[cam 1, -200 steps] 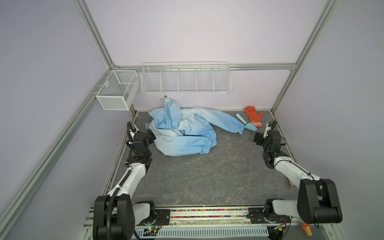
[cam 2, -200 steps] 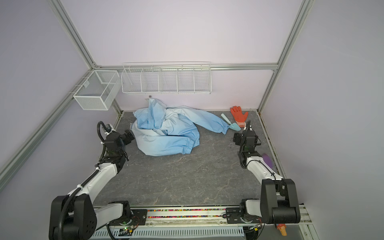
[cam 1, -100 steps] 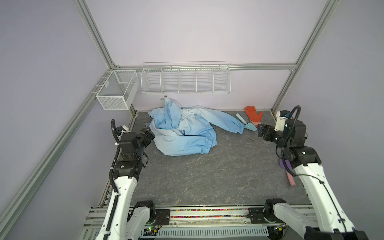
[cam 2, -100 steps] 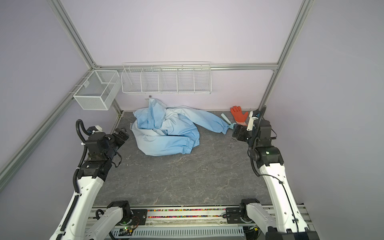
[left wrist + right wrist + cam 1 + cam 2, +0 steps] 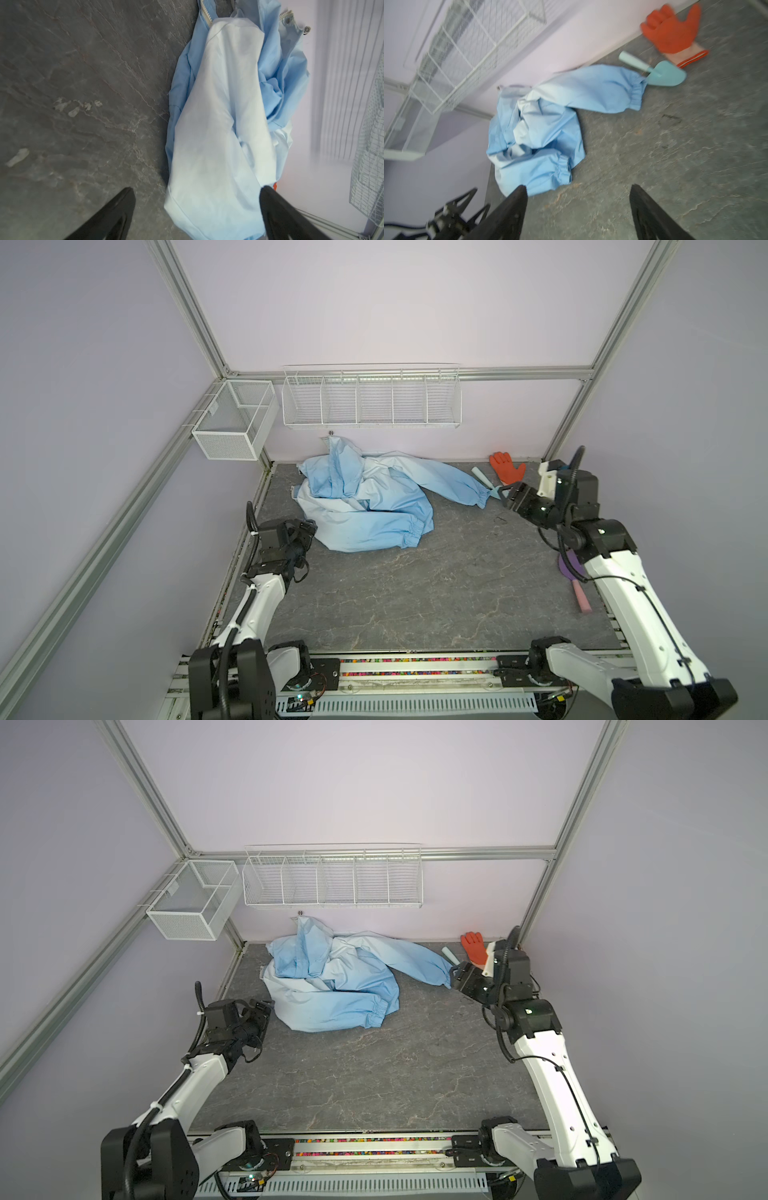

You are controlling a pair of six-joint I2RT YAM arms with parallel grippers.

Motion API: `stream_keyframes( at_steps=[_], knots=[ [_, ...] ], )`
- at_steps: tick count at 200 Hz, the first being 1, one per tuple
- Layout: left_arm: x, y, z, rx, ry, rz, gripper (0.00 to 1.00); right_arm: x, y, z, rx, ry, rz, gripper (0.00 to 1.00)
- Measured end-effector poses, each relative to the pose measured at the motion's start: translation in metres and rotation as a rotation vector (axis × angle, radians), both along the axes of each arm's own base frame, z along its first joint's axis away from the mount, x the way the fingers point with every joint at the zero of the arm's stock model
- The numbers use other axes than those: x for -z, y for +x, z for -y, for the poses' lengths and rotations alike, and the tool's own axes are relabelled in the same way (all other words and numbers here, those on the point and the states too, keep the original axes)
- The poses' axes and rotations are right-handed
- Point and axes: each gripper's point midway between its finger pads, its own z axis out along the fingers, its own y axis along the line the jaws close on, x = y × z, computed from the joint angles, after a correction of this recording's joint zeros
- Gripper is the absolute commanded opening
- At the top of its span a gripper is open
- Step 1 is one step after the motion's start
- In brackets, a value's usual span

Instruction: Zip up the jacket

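Note:
The light-blue jacket (image 5: 365, 497) (image 5: 332, 986) lies crumpled at the back left of the grey table, one sleeve stretched out to the right. A short run of white zipper (image 5: 205, 12) and a snap button (image 5: 306, 29) show at its far end. My left gripper (image 5: 309, 526) (image 5: 266, 1004) (image 5: 195, 188) hovers open just off the jacket's near left edge, with the pale fabric (image 5: 218, 124) straight ahead between its fingers. My right gripper (image 5: 509, 493) (image 5: 457, 975) (image 5: 578, 187) is open and empty over bare table, close to the stretched sleeve's elastic cuff (image 5: 636, 93).
An orange glove (image 5: 505, 466) (image 5: 670, 35) and a teal trowel (image 5: 484, 483) (image 5: 664, 75) lie by the back wall next to the cuff. A purple and pink tool (image 5: 575, 585) lies at the right edge. A wire shelf (image 5: 370, 400) and a mesh basket (image 5: 232, 423) hang on the walls.
The right arm has unfolded and lifted from its low folded pose, and the left gripper has come down. The right gripper has shifted a little toward the sleeve cuff. The jacket has not moved.

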Motion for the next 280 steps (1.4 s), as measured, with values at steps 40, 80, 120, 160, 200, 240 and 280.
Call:
stream_keyframes(
  at_steps=[40,80,120,160,200,240,280],
  knots=[
    [0.053,0.063,0.015,0.106,-0.096,-0.106,0.37,-0.004,-0.011,-0.061,-0.154,-0.040,-0.029,0.83],
    [0.049,0.087,0.037,0.233,-0.151,-0.101,0.00,0.000,0.001,-0.091,-0.198,-0.129,-0.068,0.78],
    [-0.106,0.100,0.102,0.465,0.008,0.136,0.00,0.005,0.014,-0.138,-0.354,-0.232,-0.072,0.89],
    [-0.258,0.058,0.192,0.734,0.108,0.409,0.00,-0.032,0.012,-0.208,-0.582,-0.263,0.085,0.98],
    [-0.300,0.027,0.244,0.908,0.120,0.463,0.00,-0.046,0.010,-0.243,-0.688,-0.306,0.183,0.99],
    [-0.295,0.016,0.262,0.965,0.095,0.443,0.30,-0.038,0.042,-0.252,-0.638,-0.382,0.164,0.16],
    [-0.304,0.017,0.256,0.929,0.122,0.442,0.56,-0.031,0.061,-0.221,-0.546,-0.334,0.091,0.07]
  ],
)
